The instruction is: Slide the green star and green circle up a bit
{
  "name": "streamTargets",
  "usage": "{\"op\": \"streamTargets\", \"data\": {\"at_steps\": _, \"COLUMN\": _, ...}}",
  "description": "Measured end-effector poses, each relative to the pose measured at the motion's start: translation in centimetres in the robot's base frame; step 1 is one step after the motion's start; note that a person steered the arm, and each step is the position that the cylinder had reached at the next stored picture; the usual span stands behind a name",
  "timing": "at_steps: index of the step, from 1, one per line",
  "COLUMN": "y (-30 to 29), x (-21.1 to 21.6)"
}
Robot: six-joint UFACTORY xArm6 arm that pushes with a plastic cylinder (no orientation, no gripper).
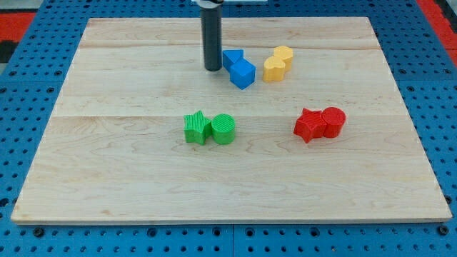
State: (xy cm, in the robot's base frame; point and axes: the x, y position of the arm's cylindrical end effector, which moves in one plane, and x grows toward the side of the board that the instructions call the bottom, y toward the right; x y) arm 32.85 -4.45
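The green star point(196, 128) and the green circle point(223, 128) sit side by side and touching near the board's middle, the star on the view's left. My tip point(213, 68) rests on the board well above them, toward the view's top, just left of the blue blocks. It touches neither green block.
Two blue blocks point(239, 68) lie together right of my tip. Two yellow blocks point(278, 64) lie further right. A red star point(309, 125) and a red circle point(333, 121) touch at the view's right. The wooden board point(107, 164) ends in blue pegboard on all sides.
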Motion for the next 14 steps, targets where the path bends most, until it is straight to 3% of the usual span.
{"op": "streamTargets", "data": {"at_steps": 1, "y": -4.2, "x": 2.3}}
{"op": "streamTargets", "data": {"at_steps": 4, "y": -2.9, "x": 17.1}}
{"op": "streamTargets", "data": {"at_steps": 5, "y": -1.2, "x": 20.1}}
{"op": "streamTargets", "data": {"at_steps": 6, "y": 2.2, "x": 20.3}}
{"op": "streamTargets", "data": {"at_steps": 9, "y": 3.3, "x": 19.4}}
{"op": "streamTargets", "data": {"at_steps": 14, "y": 5.2, "x": 13.4}}
